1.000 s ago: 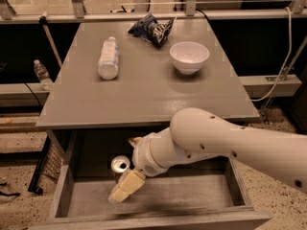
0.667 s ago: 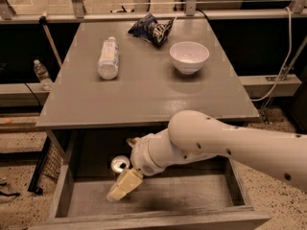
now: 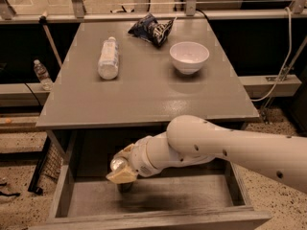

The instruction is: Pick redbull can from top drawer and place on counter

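Observation:
The redbull can (image 3: 116,165) stands upright on the floor of the open top drawer (image 3: 144,219), left of its middle. Its shiny silver top shows and its lower body is in shadow. My gripper (image 3: 123,167) reaches down into the drawer from the right and sits right at the can's top, partly covering it. The thick white arm (image 3: 225,145) crosses over the drawer's right half. The grey counter (image 3: 144,90) lies above and behind the drawer.
On the counter lie a clear white-labelled plastic bottle (image 3: 108,57) on its side at the left, a white bowl (image 3: 189,56) at the right and a dark crumpled snack bag (image 3: 152,30) at the back. Another bottle (image 3: 42,74) stands on the ledge at the far left.
My gripper has moved down and toward the can, to the can's top. The can has not moved.

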`<state>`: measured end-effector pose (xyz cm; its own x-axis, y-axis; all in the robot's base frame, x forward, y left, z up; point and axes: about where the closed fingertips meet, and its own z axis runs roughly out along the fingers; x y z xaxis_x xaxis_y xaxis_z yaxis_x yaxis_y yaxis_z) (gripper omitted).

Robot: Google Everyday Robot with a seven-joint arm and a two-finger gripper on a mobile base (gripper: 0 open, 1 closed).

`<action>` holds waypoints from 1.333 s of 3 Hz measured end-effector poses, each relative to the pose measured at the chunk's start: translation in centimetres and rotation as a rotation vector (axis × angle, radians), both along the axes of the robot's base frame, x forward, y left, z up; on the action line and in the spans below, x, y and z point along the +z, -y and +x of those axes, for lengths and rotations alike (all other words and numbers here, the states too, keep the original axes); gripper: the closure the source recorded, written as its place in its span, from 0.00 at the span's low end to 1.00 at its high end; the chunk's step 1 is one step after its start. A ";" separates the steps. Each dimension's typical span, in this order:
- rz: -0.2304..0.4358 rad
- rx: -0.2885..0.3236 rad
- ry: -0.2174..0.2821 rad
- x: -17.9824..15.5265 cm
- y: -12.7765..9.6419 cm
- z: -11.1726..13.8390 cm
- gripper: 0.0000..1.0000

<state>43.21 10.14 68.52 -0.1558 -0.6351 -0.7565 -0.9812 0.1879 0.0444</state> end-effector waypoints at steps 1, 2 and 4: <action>0.014 0.007 -0.007 -0.5 -0.4 -0.1 0.78; 0.014 0.007 0.001 0.1 -0.1 -0.2 1.00; -0.010 0.004 0.181 10.2 5.6 -1.8 1.00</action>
<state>41.40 4.55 78.75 -0.0149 -0.6430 -0.7658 -0.9737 0.1834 -0.1351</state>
